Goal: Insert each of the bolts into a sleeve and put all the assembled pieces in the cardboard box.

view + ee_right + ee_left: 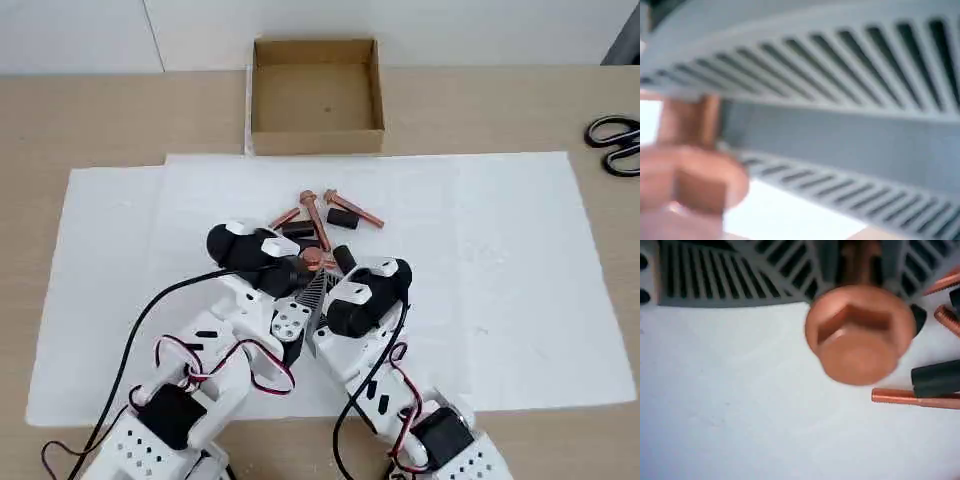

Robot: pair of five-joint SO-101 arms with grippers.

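Note:
A copper bolt [313,258] stands above the white paper between the two arms. My left gripper [306,268] is shut on its shank. In the left wrist view the hex head [859,335] faces the camera, and the shank runs up between the grey ribbed fingers [730,275]. My right gripper [336,278] is close beside it, with the bolt at its tip. The right wrist view has a ribbed grey finger [840,75] very near and the bolt head [685,185] at the edge. The cardboard box [316,143] sits open at the back.
Loose bolts [353,208] [314,215] and black sleeves [342,218] [297,230] lie in a cluster just beyond the grippers, some also in the left wrist view [915,397]. Scissors [615,143] lie at the far right. The paper [500,260] covers the table's middle.

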